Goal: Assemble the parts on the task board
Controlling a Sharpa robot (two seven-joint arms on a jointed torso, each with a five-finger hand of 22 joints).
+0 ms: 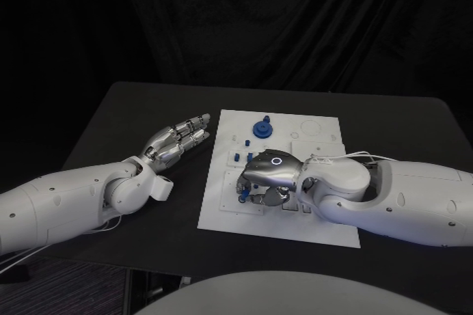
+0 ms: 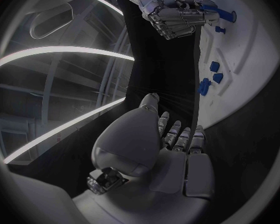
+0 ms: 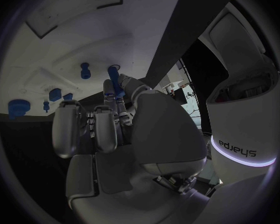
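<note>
Right hand held a blue part over the task board; left hand hung open above the surface beside it.

The right hand hung curled over the near middle of the white task board, its fingers bent downward and a slim blue part pinched at their tips, just above the board's face. The left hand hovered above the black surface just off the board's left edge, fingers stretched out straight and slightly apart, with nothing in them. On the board's far half stood a round blue part, and a few small blue pieces sat close together between it and the right hand.
</note>
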